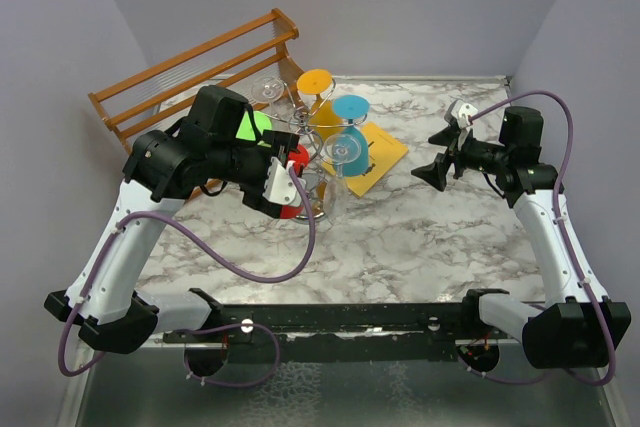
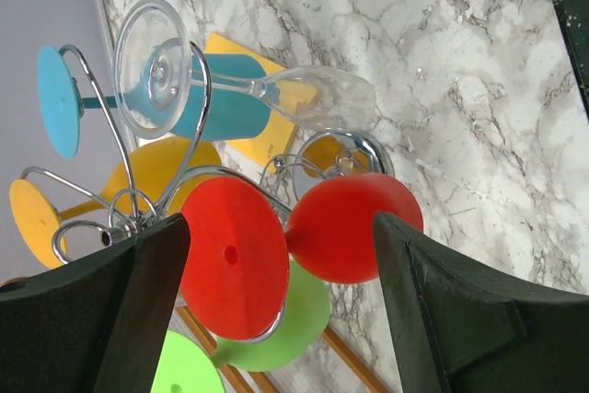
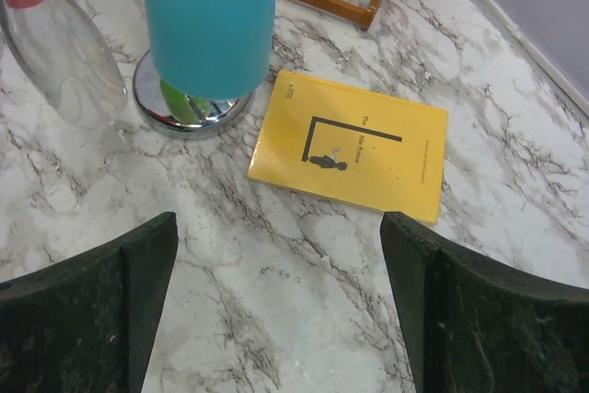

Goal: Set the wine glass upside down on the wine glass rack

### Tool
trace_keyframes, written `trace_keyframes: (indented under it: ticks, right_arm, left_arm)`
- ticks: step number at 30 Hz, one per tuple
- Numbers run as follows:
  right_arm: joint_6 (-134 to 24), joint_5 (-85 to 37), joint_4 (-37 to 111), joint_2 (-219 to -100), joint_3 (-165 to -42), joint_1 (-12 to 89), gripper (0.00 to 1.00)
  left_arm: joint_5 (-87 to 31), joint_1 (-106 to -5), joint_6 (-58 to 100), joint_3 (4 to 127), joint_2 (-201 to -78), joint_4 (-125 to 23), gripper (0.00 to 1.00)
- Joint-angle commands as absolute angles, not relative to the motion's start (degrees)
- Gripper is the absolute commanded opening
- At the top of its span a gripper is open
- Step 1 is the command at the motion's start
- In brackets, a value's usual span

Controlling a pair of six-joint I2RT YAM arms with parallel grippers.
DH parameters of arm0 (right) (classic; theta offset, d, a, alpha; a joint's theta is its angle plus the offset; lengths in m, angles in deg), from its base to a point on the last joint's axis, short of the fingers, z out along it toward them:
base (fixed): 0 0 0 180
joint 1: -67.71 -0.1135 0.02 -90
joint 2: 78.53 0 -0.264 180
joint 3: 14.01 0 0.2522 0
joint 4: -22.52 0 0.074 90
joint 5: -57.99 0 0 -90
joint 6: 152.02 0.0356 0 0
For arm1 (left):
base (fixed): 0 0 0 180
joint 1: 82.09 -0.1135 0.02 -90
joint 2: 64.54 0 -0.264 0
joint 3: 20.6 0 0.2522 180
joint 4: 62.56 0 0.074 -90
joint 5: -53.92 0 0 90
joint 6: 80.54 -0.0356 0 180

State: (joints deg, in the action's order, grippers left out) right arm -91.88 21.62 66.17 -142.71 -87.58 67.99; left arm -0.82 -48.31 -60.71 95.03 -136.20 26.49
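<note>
Where the camera looks down from above, the left gripper (image 1: pixel 285 192) is at the wine glass rack (image 1: pixel 296 117) in the middle of the table (image 1: pixel 420 237), just beside the red wine glass (image 1: pixel 297 159). The right gripper (image 1: pixel 437 154) hovers well apart on the right, near a yellow book (image 1: pixel 380 157).

In the left wrist view, the jaws stand wide apart. The red wine glass (image 2: pixel 230 269) hangs upside down on a curled arm of the rack (image 2: pixel 196 98), its stem between the fingers (image 2: pixel 92 319) and not squeezed. A clear glass (image 2: pixel 322 98) hangs on the next arm.

In the right wrist view, the right gripper (image 3: pixel 278 227) is wide open and holds nothing. Ahead of it are the book (image 3: pixel 350 144), the rack's round base (image 3: pixel 175 108) and a blue glass (image 3: pixel 210 20).
</note>
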Motion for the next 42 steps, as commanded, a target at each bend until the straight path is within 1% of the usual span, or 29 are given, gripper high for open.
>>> trace_keyframes:
  ticks: [1,3,4,14,18,21,24,27,31,34,38,40,42]
  right_arm:
    - [-92.4,20.8,65.5,-141.9,-87.0,67.9,0.91]
    - [-92.4,20.8,65.4,-141.9,-87.0,67.9,0.91]
    - [-92.5,20.9,65.4,-141.9,-87.0,67.9,0.91]
    - [-92.6,20.5,66.1,-142.5,-87.9,67.9,0.91]
    - [-93.1,17.9,67.2,-143.3,-89.8,67.9,0.91]
    - [-93.2,14.4,68.1,-144.1,-91.8,67.9,0.91]
    - [-90.9,9.5,67.9,-145.0,-93.8,67.9,0.94]
    - [-85.6,3.3,67.5,-146.9,-96.9,67.9,1.00]
    - [-80.7,-3.6,67.0,-149.6,-100.3,67.9,1.00]
    - [-76.8,-9.7,65.5,-150.7,-101.5,67.9,1.00]
    - [-74.0,-16.1,65.6,-151.9,-104.5,67.9,1.00]
    - [-73.5,-18.2,66.8,-152.7,-106.5,67.8,1.00]
    - [-73.4,-19.7,67.1,-152.5,-108.0,67.9,1.00]
  left_arm:
    - [2.9,-48.1,-60.0,94.4,-135.4,26.6,0.87]
    - [3.3,-48.1,-59.1,94.0,-135.3,26.0,0.98]
    - [3.6,-48.1,-58.9,93.9,-135.2,25.8,0.99]
    - [5.4,-48.1,-55.6,92.1,-132.8,22.7,0.99]
    - [3.5,-48.1,-46.1,91.6,-130.8,17.6,0.99]
    - [0.0,-48.2,-39.1,91.2,-128.7,13.6,0.99]
    - [-5.7,-48.9,-32.0,91.1,-126.1,9.8,0.99]
    - [-11.3,-50.4,-27.9,91.0,-123.3,6.6,0.99]
    - [-19.2,-52.7,-24.5,90.2,-120.2,1.9,0.99]
    - [-31.0,-55.3,-18.7,87.3,-118.7,-4.8,0.99]
    - [-52.4,-60.9,-13.0,80.1,-116.8,-16.1,0.99]
    - [-57.9,-63.7,-11.5,76.8,-115.6,-21.2,0.99]
    - [-59.5,-66.3,-8.5,74.3,-113.7,-24.3,0.99]
